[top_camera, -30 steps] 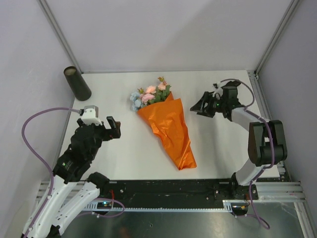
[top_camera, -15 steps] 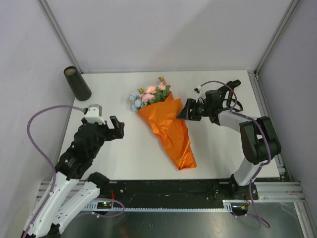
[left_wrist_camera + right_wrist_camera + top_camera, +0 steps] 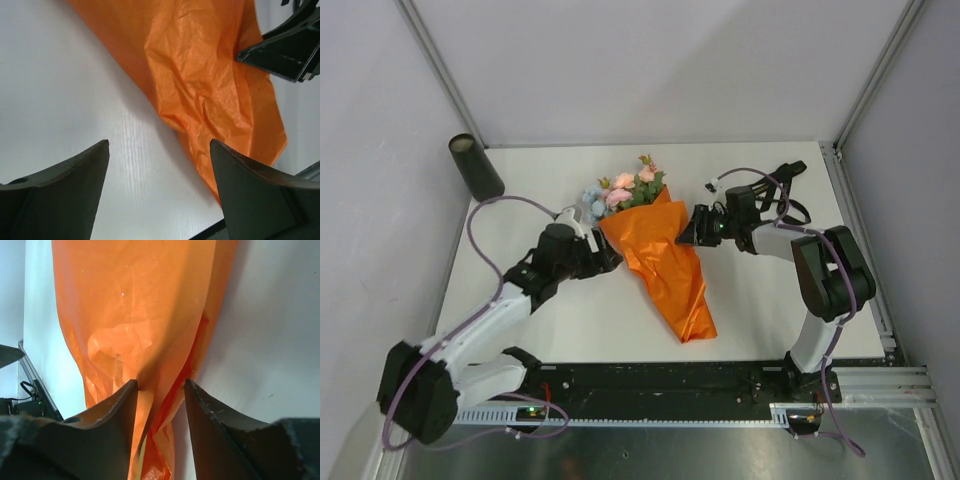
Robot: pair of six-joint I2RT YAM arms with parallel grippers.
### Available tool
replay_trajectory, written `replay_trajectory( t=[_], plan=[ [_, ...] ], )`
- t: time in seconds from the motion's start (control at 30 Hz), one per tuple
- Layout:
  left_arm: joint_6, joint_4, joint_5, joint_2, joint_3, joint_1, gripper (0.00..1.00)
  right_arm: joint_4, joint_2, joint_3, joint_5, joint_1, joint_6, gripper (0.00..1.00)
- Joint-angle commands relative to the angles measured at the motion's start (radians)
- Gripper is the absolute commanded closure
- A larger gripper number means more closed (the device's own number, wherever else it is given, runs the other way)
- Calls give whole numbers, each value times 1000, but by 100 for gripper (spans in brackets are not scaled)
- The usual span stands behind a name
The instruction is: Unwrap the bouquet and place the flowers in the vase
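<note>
The bouquet (image 3: 665, 262) lies on the white table, an orange paper cone with its tip toward the near edge. The flowers (image 3: 625, 190), pink, pale blue and green, poke out of its far end. The vase (image 3: 475, 168), a dark tube, stands at the far left corner. My left gripper (image 3: 608, 252) (image 3: 158, 142) is open and low at the cone's left edge, with bare table between its fingers and the orange paper (image 3: 200, 75) by the right finger. My right gripper (image 3: 686, 232) (image 3: 160, 381) is at the cone's right edge, its open fingertips on either side of a fold of the paper (image 3: 135, 300).
Grey walls and metal frame posts close in the table (image 3: 560, 315) on three sides. A black rail (image 3: 670, 385) runs along the near edge between the arm bases. The right gripper's dark finger (image 3: 285, 50) shows across the bouquet in the left wrist view.
My left arm has swung right across the table to the bouquet's left edge. My right gripper has slid left onto the paper's right edge and its jaws have narrowed around the fold.
</note>
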Motion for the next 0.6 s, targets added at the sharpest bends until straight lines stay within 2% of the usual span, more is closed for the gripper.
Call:
replay_trajectory(
  t=[0.0, 0.13, 0.33, 0.57],
  plan=[
    [-97, 277, 70, 145, 3, -1, 17, 106, 22, -3, 3, 11, 18, 58],
    [-112, 380, 55, 329, 36, -1, 26, 159, 49, -2, 6, 11, 47, 72],
    [-92, 408, 27, 563, 136, -1, 41, 231, 83, -2, 35, 6, 77, 83],
    [-52, 413, -18, 680, 245, 0, 46, 368, 90, 1, 71, -30, 112, 94]
  ],
)
